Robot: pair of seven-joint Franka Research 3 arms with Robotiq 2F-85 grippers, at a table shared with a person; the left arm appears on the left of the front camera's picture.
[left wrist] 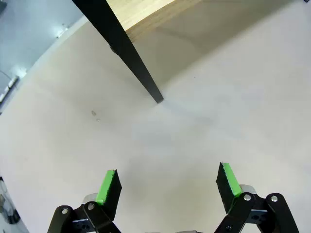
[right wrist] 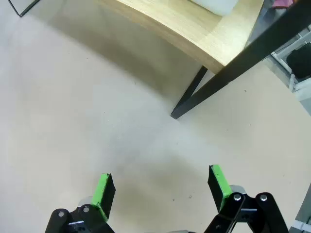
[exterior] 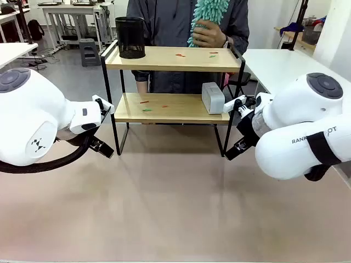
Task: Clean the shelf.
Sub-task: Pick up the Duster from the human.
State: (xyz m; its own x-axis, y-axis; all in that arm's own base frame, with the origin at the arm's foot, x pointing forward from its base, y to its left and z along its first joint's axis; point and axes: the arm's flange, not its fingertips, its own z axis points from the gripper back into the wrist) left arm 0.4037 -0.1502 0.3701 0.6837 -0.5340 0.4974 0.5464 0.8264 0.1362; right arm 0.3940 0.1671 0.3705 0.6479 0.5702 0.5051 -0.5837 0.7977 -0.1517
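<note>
The shelf (exterior: pixel 173 59), two light wooden boards in a thin black frame, stands at the far middle of the table. Small red and green scraps (exterior: pixel 213 54) lie on both boards. A black mesh bin (exterior: pixel 130 37) sits on the top board at left, a grey box (exterior: pixel 213 97) on the lower board at right. A person's hand (exterior: pixel 209 34) holds a teal fluffy duster (exterior: pixel 207 16) above the top board. My left gripper (left wrist: pixel 167 182) is open over bare table near a shelf leg (left wrist: pixel 127 51). My right gripper (right wrist: pixel 163 187) is open near the right leg (right wrist: pixel 233 65).
Both white arms (exterior: pixel 38 118) flank the shelf low at the sides, the right arm (exterior: pixel 299 129) close to the shelf's right legs. White tables (exterior: pixel 285 68) stand behind at the right and left. The near tabletop (exterior: pixel 175 208) is beige.
</note>
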